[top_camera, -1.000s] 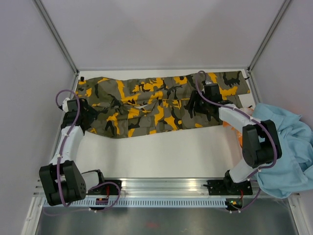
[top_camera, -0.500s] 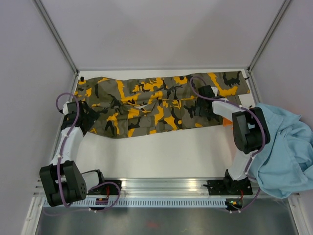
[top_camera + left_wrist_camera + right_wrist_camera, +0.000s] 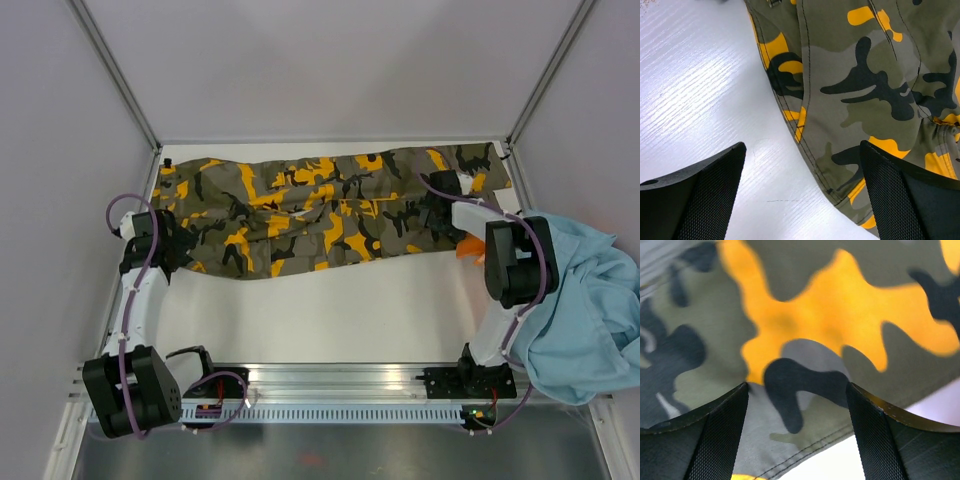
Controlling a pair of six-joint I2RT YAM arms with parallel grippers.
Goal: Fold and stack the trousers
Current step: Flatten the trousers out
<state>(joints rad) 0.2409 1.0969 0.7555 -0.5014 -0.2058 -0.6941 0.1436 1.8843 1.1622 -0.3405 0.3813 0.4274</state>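
1. Presently, the trousers (image 3: pixel 330 210) are lying as one long camouflage band across the far half of the table (image 3: pixel 380 310), reaching from the left edge to the far right corner.
2. Left gripper (image 3: pixel 172 245): jaws are now standing wide apart, having opened within the last second. The arm has drawn back slightly to the left. In its wrist view the left gripper (image 3: pixel 802 165) is hovering over the near left corner of the cloth, holding nothing.
3. Right gripper (image 3: pixel 438 215): it has shifted rightward along the band from its place a second ago. In its wrist view the right gripper (image 3: pixel 797 390) is showing its jaws parted, with cloth spread below and none pinched between them.
4. Reading: the left arm appears to be waiting open while the right has come down open to the cloth, whose near edge is sitting straighter than before. The band is staying long, so crosswise folding and stacking are likely still to come.
5. Hard to make out: the right wrist view is blurring at close range, so fingertip contact with the cloth is not determinable. Which end is the waist is unclear.
6. Partly hidden: the orange garment (image 3: pixel 468 247) is peeking from behind the right arm; the light-blue garment (image 3: pixel 580 310) is running off the right edge.
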